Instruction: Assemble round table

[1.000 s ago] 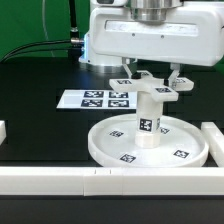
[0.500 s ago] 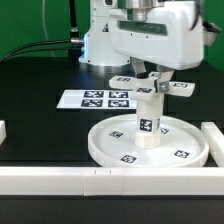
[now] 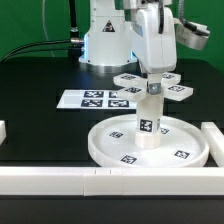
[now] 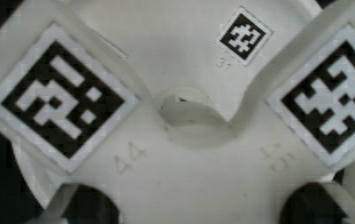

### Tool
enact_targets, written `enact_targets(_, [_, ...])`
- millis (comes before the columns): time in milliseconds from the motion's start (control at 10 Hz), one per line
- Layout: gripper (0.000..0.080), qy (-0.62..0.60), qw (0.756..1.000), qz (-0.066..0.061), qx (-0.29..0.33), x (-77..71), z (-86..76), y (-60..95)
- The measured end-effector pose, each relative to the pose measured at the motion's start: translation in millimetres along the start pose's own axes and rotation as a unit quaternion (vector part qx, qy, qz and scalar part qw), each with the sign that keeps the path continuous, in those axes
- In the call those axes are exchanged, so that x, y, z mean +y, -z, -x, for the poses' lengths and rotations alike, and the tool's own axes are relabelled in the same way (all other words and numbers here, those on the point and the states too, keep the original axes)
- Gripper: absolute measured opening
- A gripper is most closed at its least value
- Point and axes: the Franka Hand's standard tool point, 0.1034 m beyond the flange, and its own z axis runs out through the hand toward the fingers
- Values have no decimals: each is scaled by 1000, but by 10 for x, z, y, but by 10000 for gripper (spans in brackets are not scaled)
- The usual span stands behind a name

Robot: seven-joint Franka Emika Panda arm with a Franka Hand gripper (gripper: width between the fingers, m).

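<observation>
The large round disc [image 3: 103,152] lies flat on the black table. The short thick leg [image 3: 149,122] stands upright at its centre. The small cross-shaped base [image 3: 150,90] sits on top of the leg with its tagged arms spread out. My gripper [image 3: 152,80] comes straight down onto the base and is shut on its middle. In the wrist view the base [image 4: 174,110] fills the picture. My gripper [image 4: 202,205] shows there with a dark fingertip [image 4: 89,205] on either side of the white part.
The marker board [image 3: 92,99] lies behind the disc toward the exterior view's left. Long white border walls run along the front [image 3: 70,181] and the exterior view's right [image 3: 213,136]. The arm's white base stands at the back.
My wrist has turned about its vertical axis, from broadside to edge-on in the exterior view. The cross-shaped base has turned with it on top of the leg. Disc and leg stay put.
</observation>
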Motion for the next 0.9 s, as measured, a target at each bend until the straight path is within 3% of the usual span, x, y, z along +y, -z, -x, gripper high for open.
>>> enact_targets(100, [550, 6, 1000, 0, -1, 1, 7, 1])
enact_targets(200, [550, 24, 1000, 7, -5, 4, 29, 52])
enact_targets(300, [630, 31, 999, 9, -10, -14, 70, 147])
enact_targets(500, [646, 33, 999, -1, -18, -40, 95, 277])
enact_targets(800, [648, 56, 998, 3, -18, -23, 108, 229])
enact_targets(900, [648, 134, 991, 11, -6, -29, 123, 181])
